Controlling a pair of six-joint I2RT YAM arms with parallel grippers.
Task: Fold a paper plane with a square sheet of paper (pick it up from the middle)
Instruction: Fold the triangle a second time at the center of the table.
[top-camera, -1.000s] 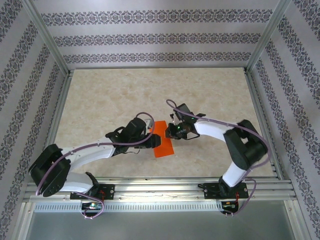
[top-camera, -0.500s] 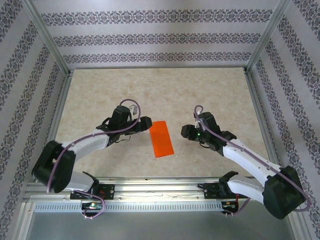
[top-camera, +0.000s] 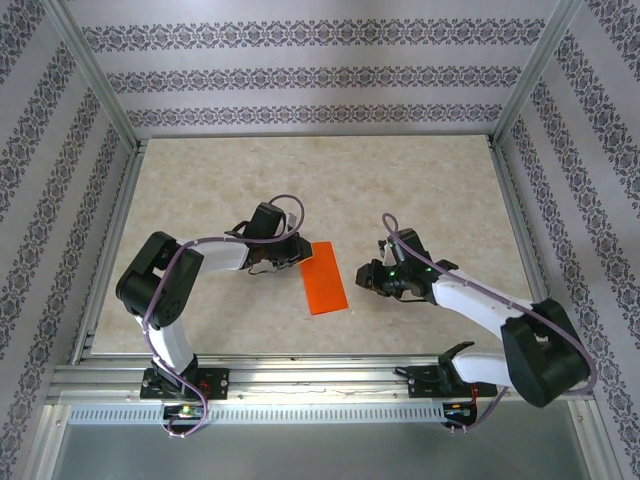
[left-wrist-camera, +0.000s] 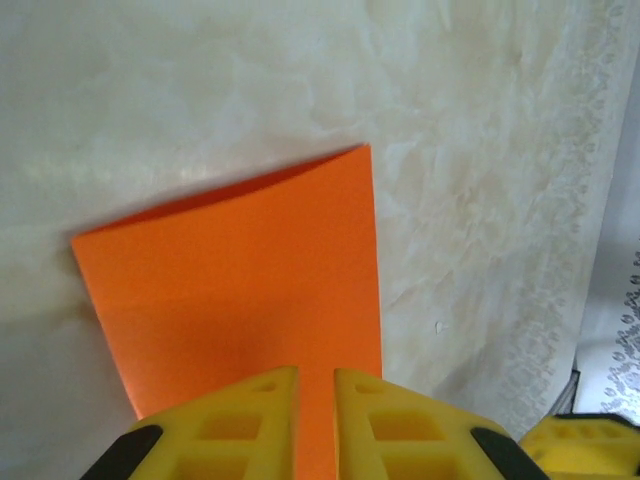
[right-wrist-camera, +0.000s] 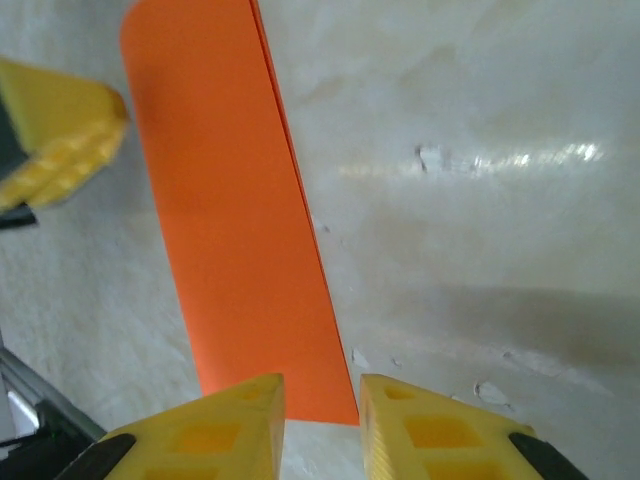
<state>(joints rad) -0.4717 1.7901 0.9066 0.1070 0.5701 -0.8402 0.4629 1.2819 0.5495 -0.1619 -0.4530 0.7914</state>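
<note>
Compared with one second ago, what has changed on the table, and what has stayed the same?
Both arms drew back from the folded orange paper, where they met a second ago. The left tool swung away and has returned to the paper's far left corner; the right tool now sits to its right, apart from it. Neither visibly grips it. The paper lies flat, unmoved.

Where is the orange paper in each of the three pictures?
Top external: the orange paper lies on the table, near centre, between the two arms.
Left wrist: the paper sits mid-picture, reaching the bottom edge between the yellow fingers.
Right wrist: the paper is a strip from top left to bottom centre.
Shared landmark: the left gripper, its yellow finger at the paper's edge.
</note>
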